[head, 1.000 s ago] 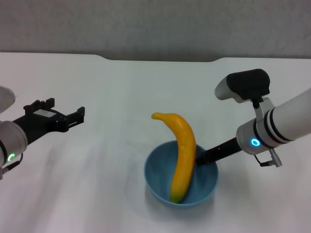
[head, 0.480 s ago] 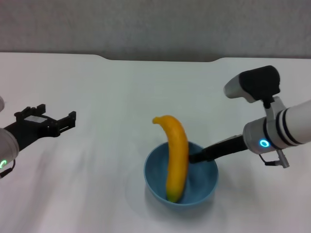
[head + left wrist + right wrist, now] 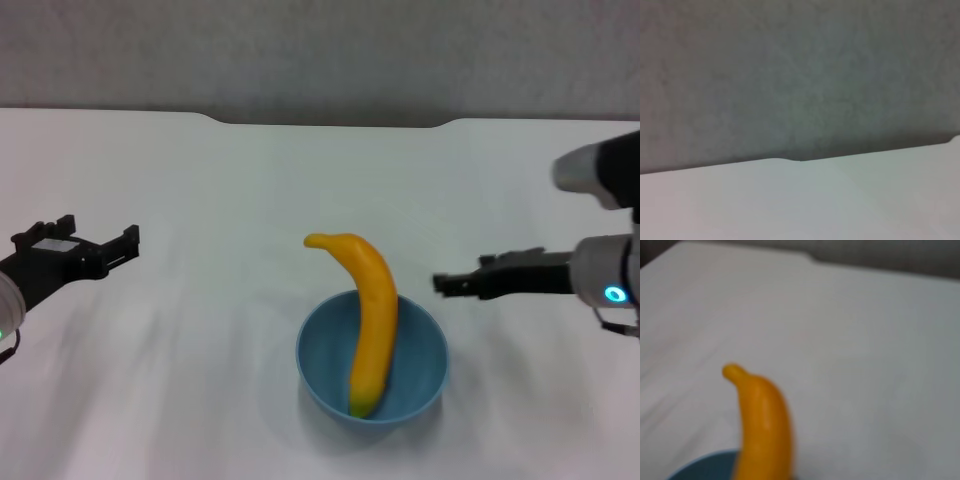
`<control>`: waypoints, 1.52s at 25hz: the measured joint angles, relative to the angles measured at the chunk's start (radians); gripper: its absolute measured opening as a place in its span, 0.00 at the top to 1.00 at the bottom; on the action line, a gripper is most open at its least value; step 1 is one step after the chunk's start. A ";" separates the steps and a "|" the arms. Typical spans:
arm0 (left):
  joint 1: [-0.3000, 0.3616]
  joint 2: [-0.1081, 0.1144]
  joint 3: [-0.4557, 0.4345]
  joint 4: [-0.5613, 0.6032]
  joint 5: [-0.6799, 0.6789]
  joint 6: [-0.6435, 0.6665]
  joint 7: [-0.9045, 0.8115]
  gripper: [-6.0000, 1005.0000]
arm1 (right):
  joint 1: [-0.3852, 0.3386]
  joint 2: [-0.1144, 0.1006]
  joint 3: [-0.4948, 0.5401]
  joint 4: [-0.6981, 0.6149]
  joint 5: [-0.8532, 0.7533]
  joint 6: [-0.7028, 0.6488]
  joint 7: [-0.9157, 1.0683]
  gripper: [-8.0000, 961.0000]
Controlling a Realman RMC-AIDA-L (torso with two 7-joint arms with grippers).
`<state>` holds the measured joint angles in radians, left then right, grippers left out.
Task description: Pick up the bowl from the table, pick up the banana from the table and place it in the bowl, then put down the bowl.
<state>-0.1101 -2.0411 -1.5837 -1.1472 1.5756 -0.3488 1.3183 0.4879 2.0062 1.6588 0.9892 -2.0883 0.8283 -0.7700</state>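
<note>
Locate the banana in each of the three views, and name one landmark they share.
Head view: the banana stands just below the middle, its lower end in the bowl, its stem tip leaning out over the far rim.
Left wrist view: not in it; only table and wall.
Right wrist view: low and left of the middle.
Shared landmark: the notch in the table's far edge.

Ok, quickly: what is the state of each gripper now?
Left gripper: open, holding nothing, over the table at the left.
Right gripper: empty, apart from the bowl and banana; open or shut cannot be told.
</note>
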 joint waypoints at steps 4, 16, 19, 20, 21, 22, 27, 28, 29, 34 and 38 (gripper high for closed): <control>-0.001 0.001 -0.002 0.022 -0.026 0.013 0.001 0.10 | -0.129 0.004 -0.047 0.104 0.020 -0.213 -0.055 0.08; -0.005 -0.002 0.010 0.093 -0.236 0.084 0.150 0.10 | -0.278 0.003 -0.117 0.074 0.514 -0.509 -0.554 0.08; -0.014 -0.002 0.012 0.129 -0.373 0.075 0.286 0.10 | -0.257 0.003 -0.118 -0.013 0.659 -0.545 -0.716 0.08; -0.020 -0.003 0.013 0.155 -0.462 0.065 0.383 0.10 | -0.244 0.003 -0.116 -0.046 0.703 -0.547 -0.761 0.08; -0.020 -0.003 0.013 0.155 -0.462 0.065 0.383 0.10 | -0.227 0.002 -0.114 -0.084 0.754 -0.546 -0.802 0.08; -0.026 -0.003 0.013 0.188 -0.551 0.046 0.478 0.10 | -0.214 0.001 -0.112 -0.115 0.798 -0.544 -0.842 0.08; -0.034 -0.004 0.003 0.268 -0.769 -0.053 0.704 0.10 | -0.212 0.007 -0.110 -0.157 0.995 -0.539 -1.088 0.08; -0.034 -0.004 0.001 0.295 -0.838 -0.092 0.779 0.10 | -0.215 0.008 -0.113 -0.162 1.046 -0.535 -1.144 0.08; -0.036 -0.004 0.000 0.343 -0.954 -0.159 0.885 0.10 | -0.216 0.008 -0.114 -0.188 1.147 -0.499 -1.253 0.08; -0.049 -0.004 0.005 0.461 -1.143 -0.309 1.087 0.10 | -0.227 0.008 -0.104 -0.266 1.392 -0.310 -1.497 0.08; -0.077 -0.004 0.008 0.557 -1.235 -0.410 1.173 0.10 | -0.220 0.006 -0.107 -0.438 1.670 -0.039 -1.751 0.08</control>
<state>-0.1873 -2.0448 -1.5752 -0.5901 0.3406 -0.7593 2.4912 0.2676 2.0126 1.5522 0.5512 -0.4187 0.7897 -2.5214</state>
